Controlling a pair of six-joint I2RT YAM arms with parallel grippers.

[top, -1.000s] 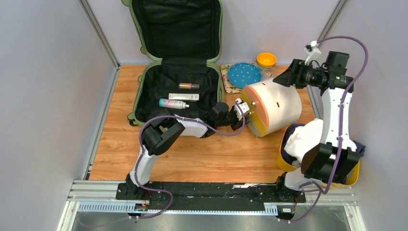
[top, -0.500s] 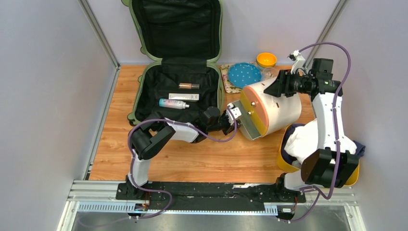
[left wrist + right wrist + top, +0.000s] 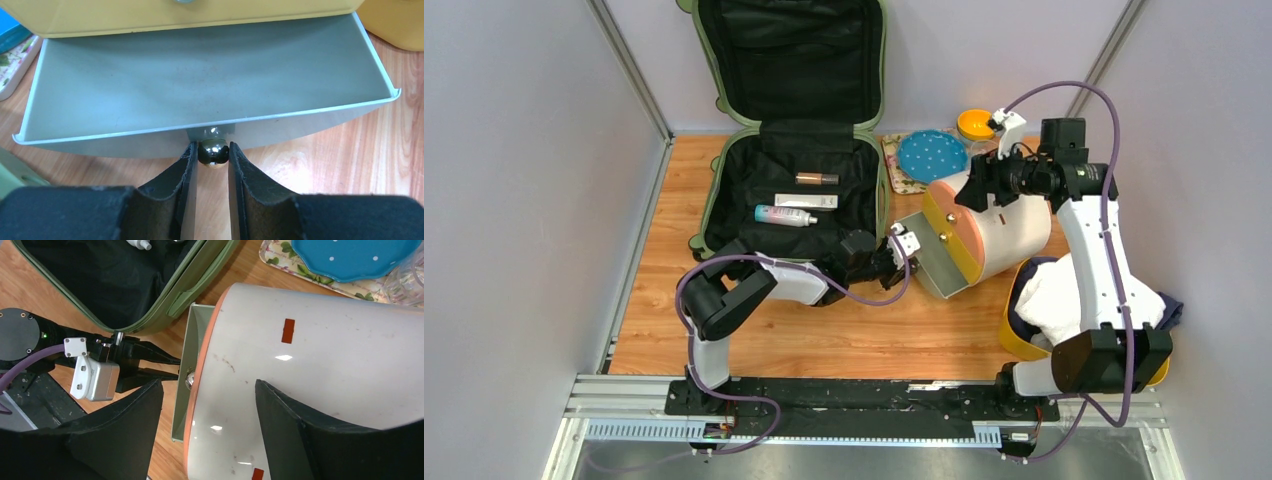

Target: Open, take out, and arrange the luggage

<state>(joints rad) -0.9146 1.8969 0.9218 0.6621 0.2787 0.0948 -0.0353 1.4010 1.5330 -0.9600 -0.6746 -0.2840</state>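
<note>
A wooden table point(image 3: 824, 330) between grey walls point(image 3: 524, 200) is carrying the luggage point(image 3: 789, 60), which is lying open at upper centre. Just right of it, the left gripper point(image 3: 212, 155) is pinching the knob point(image 3: 213, 151) of a grey drawer point(image 3: 200, 85) standing out of the round box point(image 3: 325, 370). The right gripper point(image 3: 207, 385) is hovering over that box, fingers spread.
</note>
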